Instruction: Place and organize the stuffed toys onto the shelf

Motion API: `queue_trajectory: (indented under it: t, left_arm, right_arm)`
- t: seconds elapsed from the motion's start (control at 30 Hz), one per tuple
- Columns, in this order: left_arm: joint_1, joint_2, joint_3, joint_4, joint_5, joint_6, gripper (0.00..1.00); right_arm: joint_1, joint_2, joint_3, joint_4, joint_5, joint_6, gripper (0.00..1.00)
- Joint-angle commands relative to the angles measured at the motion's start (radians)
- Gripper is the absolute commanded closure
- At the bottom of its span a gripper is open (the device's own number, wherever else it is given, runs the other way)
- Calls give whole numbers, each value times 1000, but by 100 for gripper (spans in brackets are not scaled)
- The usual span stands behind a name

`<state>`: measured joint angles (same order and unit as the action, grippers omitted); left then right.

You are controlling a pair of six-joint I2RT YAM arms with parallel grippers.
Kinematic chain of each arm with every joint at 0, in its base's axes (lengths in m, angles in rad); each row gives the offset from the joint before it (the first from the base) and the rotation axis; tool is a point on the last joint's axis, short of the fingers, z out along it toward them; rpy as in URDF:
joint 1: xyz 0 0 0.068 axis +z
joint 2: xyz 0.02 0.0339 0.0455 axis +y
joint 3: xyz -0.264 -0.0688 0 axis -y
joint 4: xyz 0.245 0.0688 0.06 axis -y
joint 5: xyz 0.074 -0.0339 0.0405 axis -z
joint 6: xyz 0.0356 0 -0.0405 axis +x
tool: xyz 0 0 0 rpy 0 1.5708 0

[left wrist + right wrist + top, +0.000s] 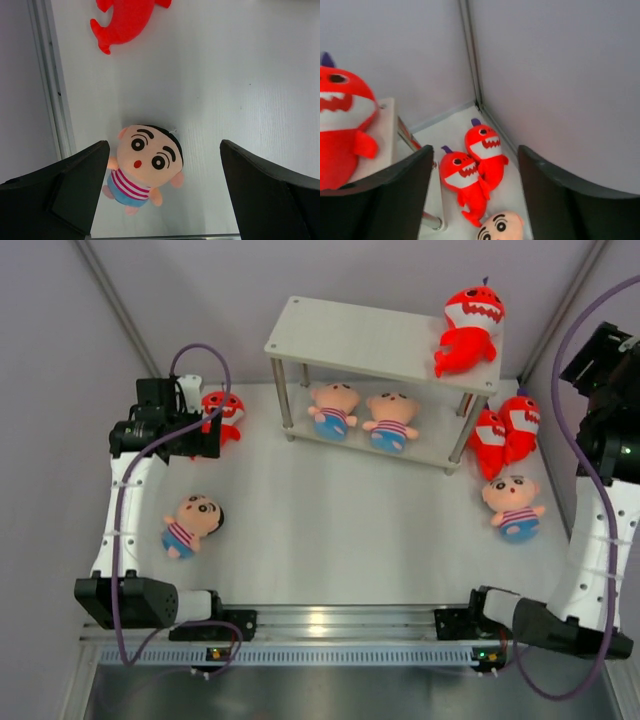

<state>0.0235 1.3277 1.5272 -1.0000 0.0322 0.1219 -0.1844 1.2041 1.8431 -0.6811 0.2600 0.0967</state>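
Note:
The shelf (360, 335) stands at the back centre. One red shark (470, 330) sits on the right end of its top board, and two boy dolls (335, 408) (392, 420) lie on the lower board. Two red sharks (465, 175) (487, 150) and a boy doll (515, 505) lie on the table right of the shelf. My right gripper (475, 190) hovers high above them, open and empty. At the left, another boy doll (147, 162) lies on the table below my left gripper (165, 185), which is open and empty. A red shark (127, 20) lies beyond it.
Grey enclosure walls with metal corner posts (110, 300) close in the table on the left, back and right. An aluminium rail (330, 620) carrying both arm bases runs along the near edge. A silver shelf leg (432, 220) stands beside the right-hand sharks.

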Motion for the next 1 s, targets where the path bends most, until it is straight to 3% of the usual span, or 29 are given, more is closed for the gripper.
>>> queue_trajectory:
  t: [0.0, 0.03, 0.1, 0.2, 0.23, 0.33, 0.67, 0.8, 0.9, 0.97]
  left_arm:
    - [0, 8, -1, 6, 9, -4, 2]
    - [1, 11, -2, 6, 11, -7, 2]
    - [1, 8, -6, 6, 20, -4, 2]
    - [1, 11, -10, 6, 17, 5, 2]
    - [0, 16, -10, 6, 14, 7, 2]
    - [1, 19, -15, 6, 17, 7, 2]
    - [1, 38, -27, 6, 35, 5, 2]
    - [0, 45, -30, 8, 37, 1, 2]
    - [1, 51, -33, 9, 28, -1, 2]
    - [1, 45, -32, 9, 23, 1, 2]
  right_arm:
    - [-156, 52, -236, 35, -202, 104, 37]
    - [-223, 37, -352, 119, -232, 159, 49]
    - [-268, 49, -441, 191, -242, 190, 49]
    - [-288, 153, -505, 229, -246, 190, 40]
    - [-288, 182, -527, 250, -248, 184, 32]
    - [-286, 282, -574, 310, -294, 163, 28]
    - [-288, 617, -486, 364, -309, 98, 23]
    - [-288, 698, -432, 368, -412, 80, 24]
    - [-288, 732, -430, 387, -412, 90, 35]
    - [-288, 750, -423, 390, -438, 86, 59]
